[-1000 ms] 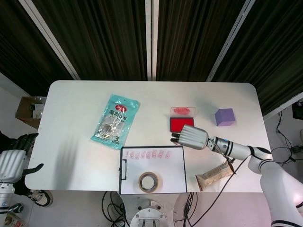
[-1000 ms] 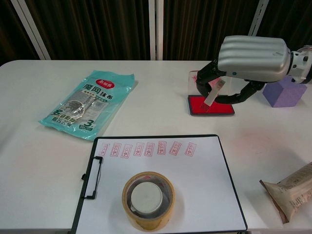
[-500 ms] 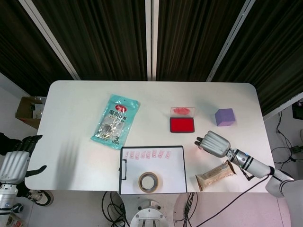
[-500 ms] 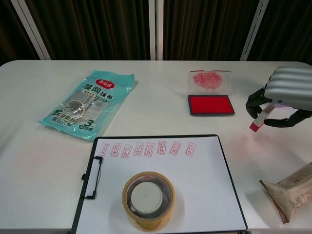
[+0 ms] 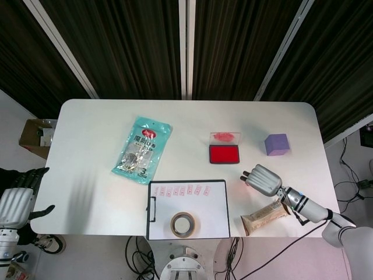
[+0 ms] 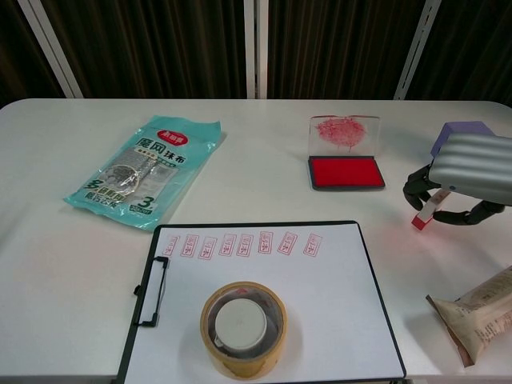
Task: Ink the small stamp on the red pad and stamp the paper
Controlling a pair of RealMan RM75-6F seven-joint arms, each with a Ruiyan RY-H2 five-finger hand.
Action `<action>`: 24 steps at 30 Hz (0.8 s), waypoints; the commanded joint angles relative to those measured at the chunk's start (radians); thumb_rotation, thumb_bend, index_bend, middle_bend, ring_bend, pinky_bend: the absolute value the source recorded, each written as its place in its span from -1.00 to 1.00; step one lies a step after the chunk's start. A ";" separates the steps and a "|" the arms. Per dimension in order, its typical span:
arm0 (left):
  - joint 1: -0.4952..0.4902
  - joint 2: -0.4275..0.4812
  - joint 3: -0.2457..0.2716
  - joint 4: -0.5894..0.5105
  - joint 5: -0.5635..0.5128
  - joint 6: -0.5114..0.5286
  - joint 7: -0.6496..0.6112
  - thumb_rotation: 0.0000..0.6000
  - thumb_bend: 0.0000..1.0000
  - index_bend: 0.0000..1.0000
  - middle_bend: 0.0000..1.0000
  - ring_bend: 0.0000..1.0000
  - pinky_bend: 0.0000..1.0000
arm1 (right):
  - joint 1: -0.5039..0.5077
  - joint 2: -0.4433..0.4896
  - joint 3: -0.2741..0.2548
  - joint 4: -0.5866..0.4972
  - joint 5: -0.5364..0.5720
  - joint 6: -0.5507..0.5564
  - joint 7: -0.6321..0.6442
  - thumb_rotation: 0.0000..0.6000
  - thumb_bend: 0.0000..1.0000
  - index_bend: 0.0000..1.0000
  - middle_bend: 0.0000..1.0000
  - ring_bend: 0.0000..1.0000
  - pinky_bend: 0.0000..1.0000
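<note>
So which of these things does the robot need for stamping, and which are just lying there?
For the job:
small red-tipped stamp, held by the right hand
open red ink pad
white paper on black clipboard

Just lying about:
teal plastic packet
brown tape roll, on the paper
purple cube
tan snack wrapper

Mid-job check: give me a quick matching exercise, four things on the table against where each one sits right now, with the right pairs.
Things:
1. small stamp
2. tape roll
3. red ink pad
4. snack bar

Places:
A. on the paper of the clipboard
B. pinched in the right hand, red end down by the table
C. near table edge, right of the clipboard
D. lid up, beyond the clipboard's right end

Pairs: 1-B, 2-A, 3-D, 4-C
</note>
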 commanded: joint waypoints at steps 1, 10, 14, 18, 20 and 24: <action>0.000 0.000 0.000 0.000 0.001 0.001 0.000 1.00 -1.00 -0.76 -0.71 -0.76 -0.50 | -0.002 -0.004 0.002 0.002 -0.003 -0.003 0.006 1.00 -0.15 0.97 0.68 0.93 1.00; -0.001 0.005 -0.002 -0.004 0.003 0.003 0.002 1.00 -1.00 -0.76 -0.71 -0.76 -0.50 | -0.009 -0.018 0.004 0.014 -0.016 -0.015 0.022 1.00 -0.21 0.90 0.64 0.93 1.00; -0.002 0.005 -0.002 -0.005 0.003 0.001 0.002 1.00 -1.00 -0.76 -0.71 -0.76 -0.50 | -0.012 -0.027 0.006 0.023 -0.019 -0.006 0.070 1.00 -0.21 0.87 0.62 0.93 1.00; -0.003 0.005 -0.003 -0.005 0.003 0.000 0.003 1.00 -1.00 -0.76 -0.71 -0.76 -0.50 | -0.023 -0.050 0.013 0.054 -0.016 0.010 0.118 1.00 -0.22 0.85 0.61 0.93 1.00; -0.003 0.005 -0.003 -0.005 0.002 0.000 0.003 1.00 -1.00 -0.76 -0.71 -0.76 -0.50 | -0.025 -0.060 0.013 0.071 -0.019 0.012 0.125 1.00 -0.22 0.85 0.61 0.93 1.00; -0.002 0.006 -0.003 -0.006 0.001 -0.001 0.003 1.00 -1.00 -0.76 -0.71 -0.76 -0.50 | -0.025 -0.074 0.010 0.096 -0.026 0.009 0.137 1.00 -0.22 0.85 0.61 0.93 1.00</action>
